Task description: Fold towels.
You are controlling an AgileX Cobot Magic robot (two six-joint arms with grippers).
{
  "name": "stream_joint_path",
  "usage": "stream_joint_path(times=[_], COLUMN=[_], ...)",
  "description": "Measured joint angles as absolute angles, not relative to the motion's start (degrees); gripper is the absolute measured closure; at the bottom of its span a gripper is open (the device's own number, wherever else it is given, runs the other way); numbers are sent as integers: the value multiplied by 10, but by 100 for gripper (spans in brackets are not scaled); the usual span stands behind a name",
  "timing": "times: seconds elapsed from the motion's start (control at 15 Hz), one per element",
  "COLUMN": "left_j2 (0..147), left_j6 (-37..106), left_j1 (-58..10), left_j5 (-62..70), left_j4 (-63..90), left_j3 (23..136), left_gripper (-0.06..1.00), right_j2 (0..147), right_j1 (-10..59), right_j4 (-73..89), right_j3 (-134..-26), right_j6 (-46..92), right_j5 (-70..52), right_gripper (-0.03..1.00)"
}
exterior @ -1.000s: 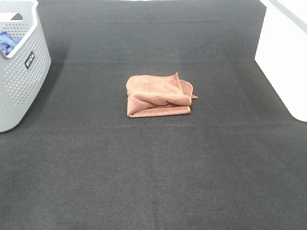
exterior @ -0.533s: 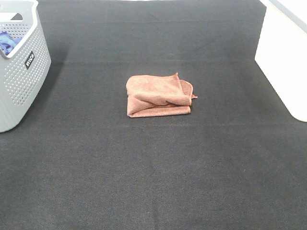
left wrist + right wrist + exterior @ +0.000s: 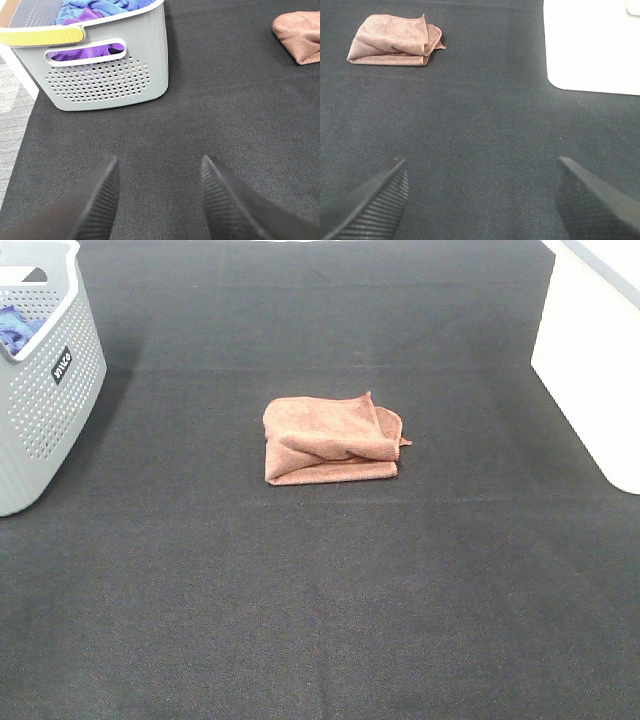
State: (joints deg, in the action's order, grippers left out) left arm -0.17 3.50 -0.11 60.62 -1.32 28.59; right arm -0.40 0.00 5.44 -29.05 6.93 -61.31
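Note:
A reddish-brown towel (image 3: 330,439) lies folded in a loose bundle in the middle of the black mat. It also shows in the right wrist view (image 3: 395,41) and at the edge of the left wrist view (image 3: 300,42). Neither arm shows in the high view. My left gripper (image 3: 159,200) is open and empty over bare mat, well short of the towel and close to the basket. My right gripper (image 3: 482,200) is open wide and empty over bare mat, well short of the towel.
A grey perforated basket (image 3: 45,390) with blue and purple cloths stands at the left edge; it also shows in the left wrist view (image 3: 100,75). A white box (image 3: 590,360) stands at the right edge, also in the right wrist view (image 3: 592,45).

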Motion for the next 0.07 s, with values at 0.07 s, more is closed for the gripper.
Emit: stream_joint_path(times=[0.07], left_j2=[-2], left_j6=[35], left_j1=[-1], left_j5=[606], left_j4=[-13], left_j3=[286], left_gripper=[46], right_j2=[-4], right_j1=[0], right_j4=[54], right_j3=[-290], right_j6=[69], right_j5=[-613], right_gripper=[21])
